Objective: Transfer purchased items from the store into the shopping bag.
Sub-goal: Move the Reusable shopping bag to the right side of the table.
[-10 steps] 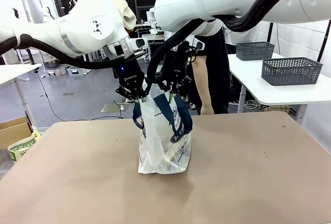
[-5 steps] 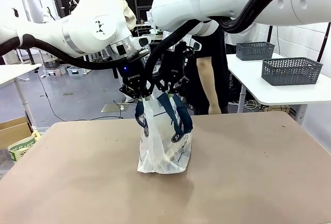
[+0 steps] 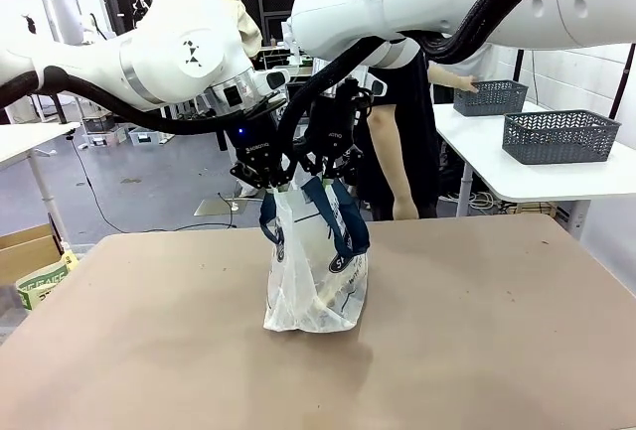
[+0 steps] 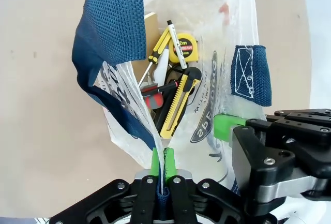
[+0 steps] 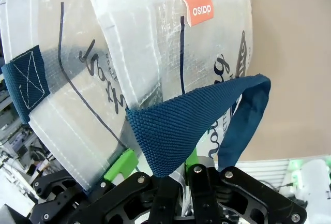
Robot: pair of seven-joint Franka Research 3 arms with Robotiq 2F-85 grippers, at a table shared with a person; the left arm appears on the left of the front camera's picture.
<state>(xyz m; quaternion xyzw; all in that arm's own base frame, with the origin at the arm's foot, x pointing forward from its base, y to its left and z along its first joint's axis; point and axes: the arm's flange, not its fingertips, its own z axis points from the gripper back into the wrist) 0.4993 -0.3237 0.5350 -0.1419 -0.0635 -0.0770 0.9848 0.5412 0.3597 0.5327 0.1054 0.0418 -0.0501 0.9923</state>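
Probably limp, slippery bag (image 3: pixel 313 286), weighted by tools (image 4: pixel 176 100); best taken by woven straps (image 5: pixel 181 115). Left hand (image 3: pixel 270 183) pinched tight on bag's top at 11 o'clock, right hand (image 3: pixel 334 176) likewise on strap at 1.

Right gripper (image 5: pixel 175 176), black with green pads, clamped tight on rim of translucent whitish plastic shopping bag (image 5: pixel 155 43). Navy woven strap handle (image 5: pixel 191 115) loops out from the jaws. Orange tag (image 5: pixel 198 10) near top, tan tabletop (image 5: pixel 289 53) behind.
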